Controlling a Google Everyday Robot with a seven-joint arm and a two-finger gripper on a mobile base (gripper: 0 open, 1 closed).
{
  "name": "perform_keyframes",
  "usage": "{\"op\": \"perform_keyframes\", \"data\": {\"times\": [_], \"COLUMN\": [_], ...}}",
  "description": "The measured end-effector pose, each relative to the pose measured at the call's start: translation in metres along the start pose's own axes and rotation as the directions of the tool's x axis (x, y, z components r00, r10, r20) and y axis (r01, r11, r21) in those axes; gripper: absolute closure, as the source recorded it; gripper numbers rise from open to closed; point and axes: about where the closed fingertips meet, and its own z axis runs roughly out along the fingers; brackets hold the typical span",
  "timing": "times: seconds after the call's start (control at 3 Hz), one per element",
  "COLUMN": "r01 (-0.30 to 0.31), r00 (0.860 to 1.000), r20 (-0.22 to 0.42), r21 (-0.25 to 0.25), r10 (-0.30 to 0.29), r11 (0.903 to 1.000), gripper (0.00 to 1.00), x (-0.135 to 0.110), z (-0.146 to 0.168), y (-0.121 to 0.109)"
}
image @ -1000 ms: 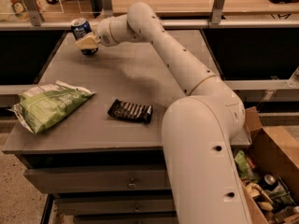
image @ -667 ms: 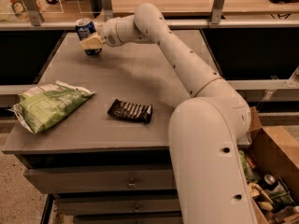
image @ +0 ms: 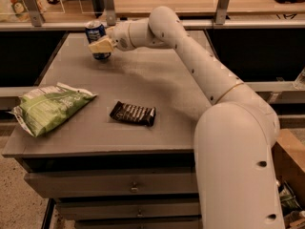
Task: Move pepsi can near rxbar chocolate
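The pepsi can (image: 96,35) is a small blue can with a silver top, held upright at the far left of the grey table (image: 162,85). My gripper (image: 101,45) is shut on the pepsi can, its pale fingers (image: 103,45) wrapped around the can's lower half. The can's base sits at or just above the table surface. The rxbar chocolate (image: 133,113) lies flat in a dark wrapper near the table's front middle, well apart from the can.
A green chip bag (image: 51,107) lies at the table's front left. A railing with posts (image: 108,6) runs behind the table. My white arm (image: 200,66) crosses the table's right side. Drawers (image: 128,185) sit below; a box of items (image: 290,199) stands at the right.
My gripper has moved right and toward the front with the pepsi can in it. The can now stands more upright. The bar and the bag have not moved.
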Motion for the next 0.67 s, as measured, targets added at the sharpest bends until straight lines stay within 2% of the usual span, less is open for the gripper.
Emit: {"op": "perform_keyframes", "data": {"times": [0.67], "r01": [-0.029], "r00": [0.999], "r20": [0.020], "r21": [0.017], "r10": [0.029], "r11": [0.9994], "gripper": [0.82], "x": [-0.001], "z": [-0.058], "y": [0.029]}}
